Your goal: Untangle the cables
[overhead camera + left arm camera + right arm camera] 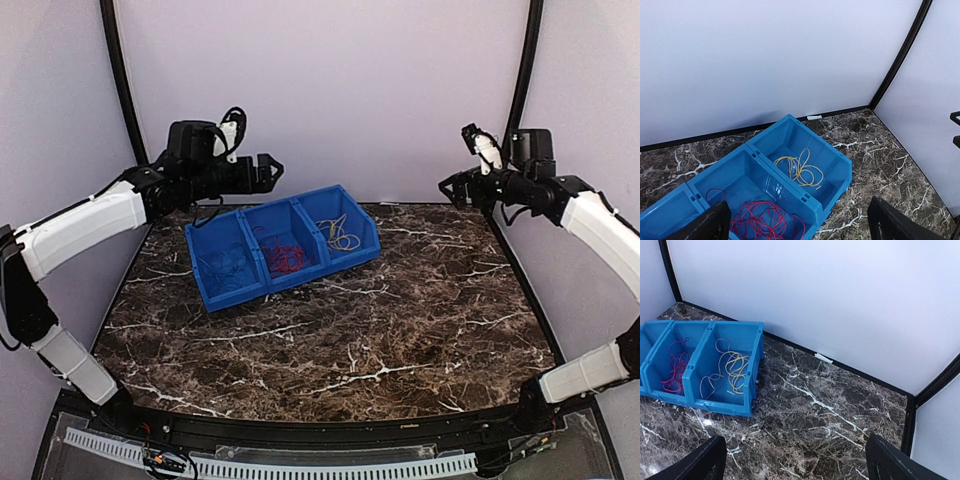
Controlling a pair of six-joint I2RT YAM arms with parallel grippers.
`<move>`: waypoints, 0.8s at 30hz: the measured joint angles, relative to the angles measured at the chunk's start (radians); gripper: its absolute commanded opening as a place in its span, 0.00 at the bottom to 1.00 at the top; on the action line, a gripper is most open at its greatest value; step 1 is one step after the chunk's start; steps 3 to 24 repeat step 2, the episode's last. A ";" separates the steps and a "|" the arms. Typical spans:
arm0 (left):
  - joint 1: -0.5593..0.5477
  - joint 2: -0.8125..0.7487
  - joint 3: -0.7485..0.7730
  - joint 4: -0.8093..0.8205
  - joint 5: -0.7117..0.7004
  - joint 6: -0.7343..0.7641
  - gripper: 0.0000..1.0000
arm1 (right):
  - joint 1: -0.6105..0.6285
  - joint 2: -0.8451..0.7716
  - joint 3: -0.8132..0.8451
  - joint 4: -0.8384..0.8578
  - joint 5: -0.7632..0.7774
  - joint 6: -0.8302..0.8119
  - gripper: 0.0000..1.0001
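Top external: blue bin (240, 295) sits just left of centre on table (400, 330), three compartments. Dark blue cables (228, 268) in left compartment, red cables (285, 258) in middle, yellow cables (340, 237) in right. One colour per compartment, likely so strands cannot re-tangle. Left gripper (268, 170) and right gripper (447, 187) hang high left and right of centre, clear of bin. Wrist views show both wide apart, holding nothing. Judgement: untangling looks done.
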 measured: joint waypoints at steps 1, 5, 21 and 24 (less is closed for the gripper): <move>0.000 -0.037 -0.025 -0.012 -0.004 -0.004 0.99 | 0.000 0.000 0.010 0.008 -0.003 0.010 0.99; 0.000 -0.067 -0.049 -0.024 -0.005 -0.006 0.99 | 0.000 0.001 0.015 0.014 -0.005 0.017 0.99; 0.000 -0.067 -0.049 -0.024 -0.005 -0.006 0.99 | 0.000 0.001 0.015 0.014 -0.005 0.017 0.99; 0.000 -0.067 -0.049 -0.024 -0.005 -0.006 0.99 | 0.000 0.001 0.015 0.014 -0.005 0.017 0.99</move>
